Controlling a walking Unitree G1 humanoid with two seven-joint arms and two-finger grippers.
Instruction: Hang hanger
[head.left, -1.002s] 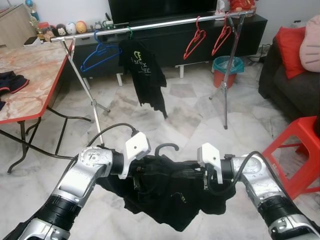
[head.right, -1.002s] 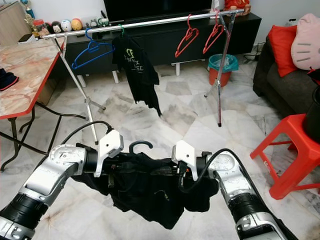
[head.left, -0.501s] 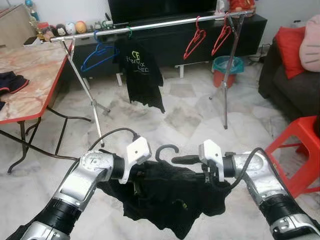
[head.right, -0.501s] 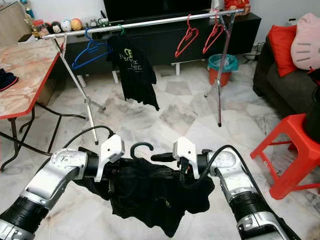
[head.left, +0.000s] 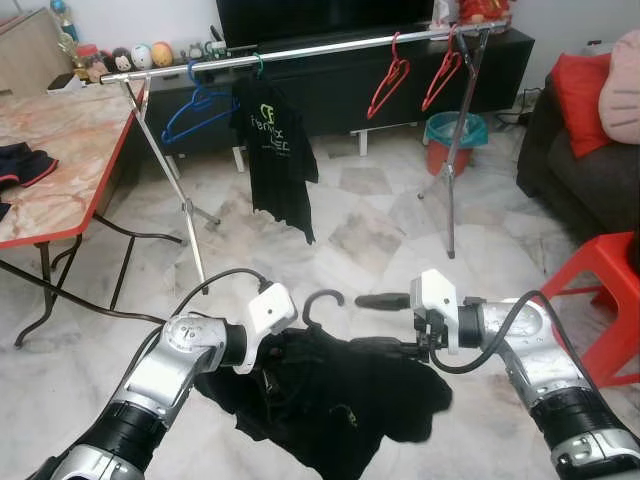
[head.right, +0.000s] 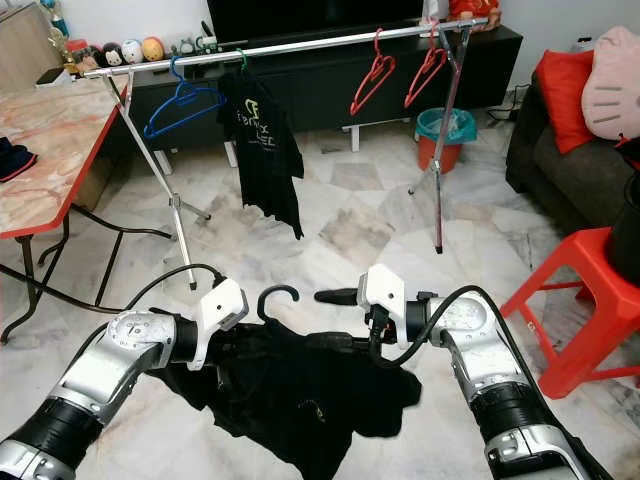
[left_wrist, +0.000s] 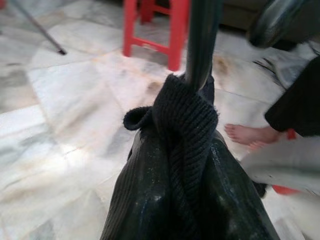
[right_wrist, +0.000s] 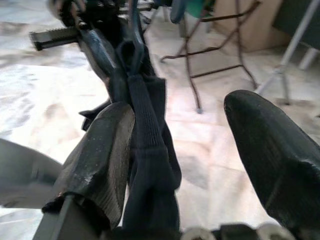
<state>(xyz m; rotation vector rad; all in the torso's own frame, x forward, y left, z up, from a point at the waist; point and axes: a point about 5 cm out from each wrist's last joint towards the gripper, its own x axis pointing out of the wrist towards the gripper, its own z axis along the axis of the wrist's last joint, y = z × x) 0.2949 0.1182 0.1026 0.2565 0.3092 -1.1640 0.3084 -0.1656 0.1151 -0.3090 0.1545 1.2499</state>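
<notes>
The robot carries a black hanger (head.left: 322, 303) with a dark shirt (head.left: 335, 385) draped on it, hook up, between the two sets of jaws. The left gripper (head.left: 262, 345) pinches the shirt-covered hanger. The right gripper (head.right: 345, 320) has its jaws spread, with the cloth lying against one finger (right_wrist: 100, 165). This looks like the carrying step: next, approach the rack rail (head.left: 300, 50), well ahead, and lift the hook over it.

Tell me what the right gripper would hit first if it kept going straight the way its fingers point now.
Most likely the black hanger hook and the collar of the black shirt. The right gripper, fingers open, points across toward the left gripper, which holds the shirt's far side. Depth is hard to judge.
</notes>
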